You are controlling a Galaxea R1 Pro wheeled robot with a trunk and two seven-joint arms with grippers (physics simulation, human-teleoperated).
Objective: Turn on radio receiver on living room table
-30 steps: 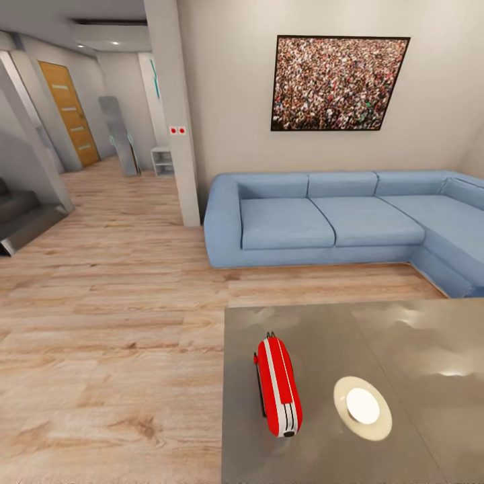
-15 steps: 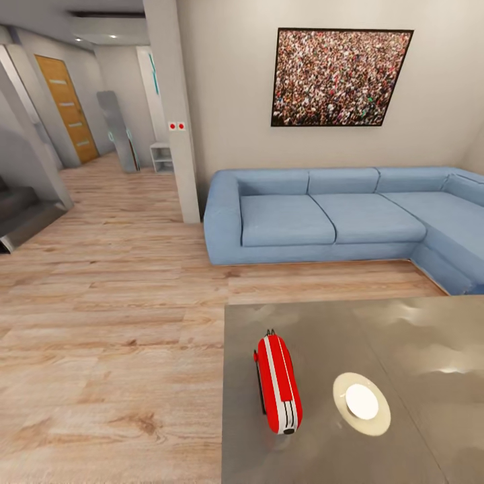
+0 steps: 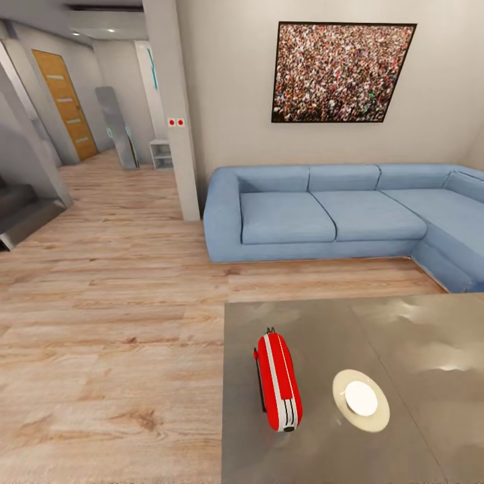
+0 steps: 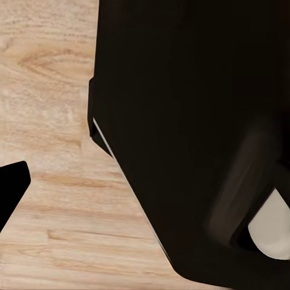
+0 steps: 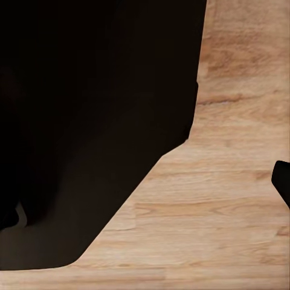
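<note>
1. Two grippers are ours to report, and we cannot tell how either stands: each wrist view looks down past a large dark body part at the plank floor [image 4: 54, 199], with a dark tip at the frame edge and no finger pair we can read. We judge both arms hang low at our sides, nowhere near the table [image 3: 403, 336].

2. We take the step in hand to be the approach: the radio [image 3: 279, 383] is in sight in the head view, but no arm is over the tabletop.

3. The radio lies near the table's left edge, roughly midway along the part of that edge we see, its long red body running from the near side toward the far side. Its thin handle shows along its left flank. We cannot make out the dial from here.

4. The next move, in our judgement, calls for closing on the table's near-left side, then raising one arm and bringing a fingertip to the radio's control; which face carries it must be found first.

5. A cream disc [image 3: 361, 400] sits just right of the radio, apart from it; a reach from the right would have to clear it.

6. Beyond the table stand the blue sofa [image 3: 323, 215] and a framed crowd picture [image 3: 343, 70]; neither blocks us.
</note>
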